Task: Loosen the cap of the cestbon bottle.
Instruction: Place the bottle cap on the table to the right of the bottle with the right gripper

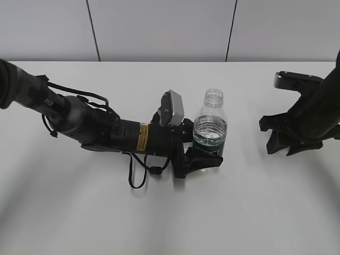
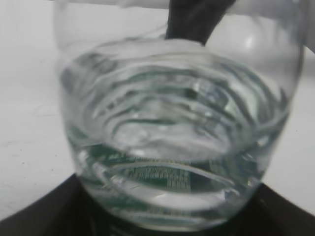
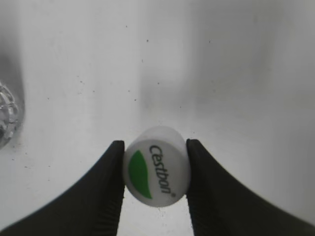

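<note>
The cestbon bottle (image 1: 210, 130) stands upright mid-table, clear and ribbed with a dark green label, and its threaded neck is bare. My left gripper (image 1: 204, 159) is shut on the bottle's lower body; in the left wrist view the bottle (image 2: 177, 142) fills the frame between the black fingers (image 2: 39, 211). My right gripper (image 1: 284, 143) hovers to the right of the bottle, apart from it. In the right wrist view the gripper (image 3: 155, 172) is shut on the white cap (image 3: 156, 167), whose green leaf mark and lettering face the camera.
A white table (image 1: 159, 218) spreads under both arms, with a pale panelled wall (image 1: 159, 26) behind. The left arm (image 1: 79, 119) lies low across the table's left half, with a black cable loop (image 1: 141, 175) below it. A sliver of the bottle (image 3: 7, 118) shows at the right wrist view's left edge.
</note>
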Tool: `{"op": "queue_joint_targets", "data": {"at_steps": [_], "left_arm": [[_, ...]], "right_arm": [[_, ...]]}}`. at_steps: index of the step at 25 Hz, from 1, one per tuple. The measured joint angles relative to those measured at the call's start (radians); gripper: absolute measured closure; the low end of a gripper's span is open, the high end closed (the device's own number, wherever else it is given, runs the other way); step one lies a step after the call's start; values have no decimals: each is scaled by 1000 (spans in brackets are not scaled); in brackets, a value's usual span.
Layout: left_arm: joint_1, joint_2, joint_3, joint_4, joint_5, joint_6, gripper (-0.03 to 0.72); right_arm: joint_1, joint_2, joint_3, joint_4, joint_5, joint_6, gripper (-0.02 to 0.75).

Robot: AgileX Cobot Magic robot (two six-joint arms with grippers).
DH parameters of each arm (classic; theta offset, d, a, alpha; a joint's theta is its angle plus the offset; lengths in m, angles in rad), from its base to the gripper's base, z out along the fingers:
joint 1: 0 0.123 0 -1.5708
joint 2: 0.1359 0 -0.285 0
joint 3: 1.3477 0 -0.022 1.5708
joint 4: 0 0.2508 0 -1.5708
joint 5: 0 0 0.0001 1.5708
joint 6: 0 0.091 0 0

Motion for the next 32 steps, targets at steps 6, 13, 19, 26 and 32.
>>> {"op": "queue_joint_targets", "data": {"at_steps": [6, 13, 19, 26, 32], "left_arm": [[0, 0, 0, 0, 0, 0, 164], [0, 0, 0, 0, 0, 0, 164], [0, 0, 0, 0, 0, 0, 164], [0, 0, 0, -1, 0, 0, 164], [0, 0, 0, -1, 0, 0, 162]], "right_arm": [[0, 80, 0, 41, 6, -50, 444], [0, 99, 0, 66, 21, -85, 444], [0, 99, 0, 67, 26, -88, 430], [1, 99, 0, 67, 27, -88, 322], [1, 99, 0, 68, 34, -89, 185]]}}
